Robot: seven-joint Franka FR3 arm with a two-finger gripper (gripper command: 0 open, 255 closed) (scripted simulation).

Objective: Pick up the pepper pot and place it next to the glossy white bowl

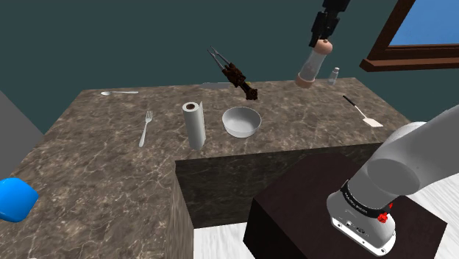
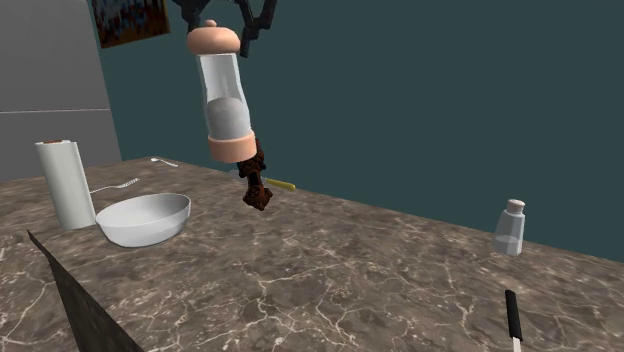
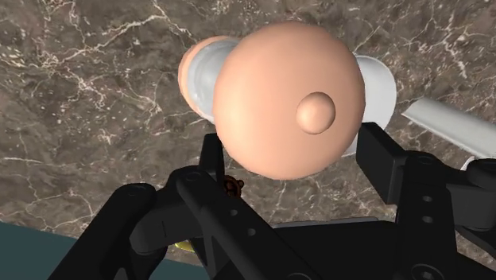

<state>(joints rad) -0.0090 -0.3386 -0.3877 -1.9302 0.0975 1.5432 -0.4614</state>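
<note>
**Step:** carry and set down.

**Hand** [image 1: 321, 43]: clamped on the rounded cap of the pepper pot [image 1: 314, 65]. The pot hangs slightly tilted, high above the table [image 1: 95, 169] and well apart from the white bowl [image 1: 241, 121].

**Handling:** travel toward the bowl and descend over bare marble just beside its rim, on the side away from the paper roll [image 1: 194, 125]. Release only once the base sits flat.

**Item:** tall mill with a peach cap and base collar and a pale translucent body.

Bare counter [image 1: 309, 129] between bowl [image 1: 241, 122] and spatula [image 1: 371, 121]
</note>
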